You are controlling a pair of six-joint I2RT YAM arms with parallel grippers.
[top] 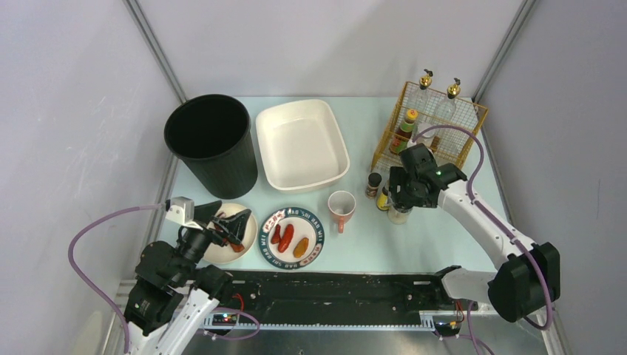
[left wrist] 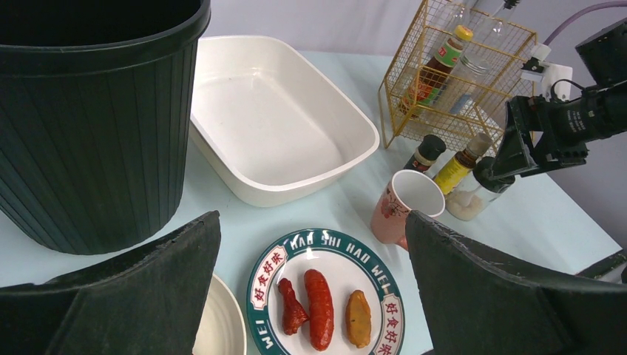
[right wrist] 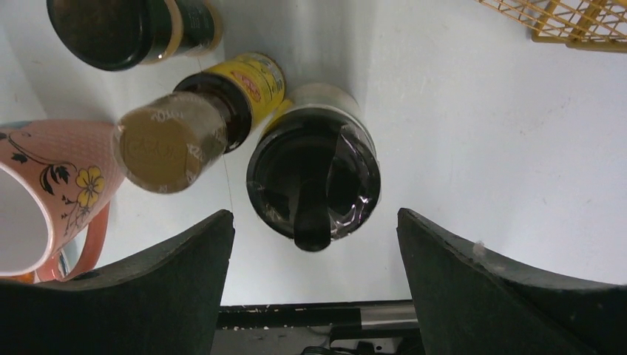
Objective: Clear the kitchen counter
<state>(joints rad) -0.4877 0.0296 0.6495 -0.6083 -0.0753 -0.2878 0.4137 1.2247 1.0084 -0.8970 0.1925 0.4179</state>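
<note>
The right fingers [right wrist: 148, 296] stand apart and grip nothing. A black-lidded jar [right wrist: 314, 181] sits between them at centre frame, touching neither. The left fingers [left wrist: 133, 296] are spread wide and empty above a plain cream plate, left of the patterned plate [left wrist: 268, 275]. The pale green worktop [top: 414, 244] lies under both and fills the middle of the overhead view. A black bin [top: 212, 144] and white tub [top: 302, 144] stand at its upper left.
</note>
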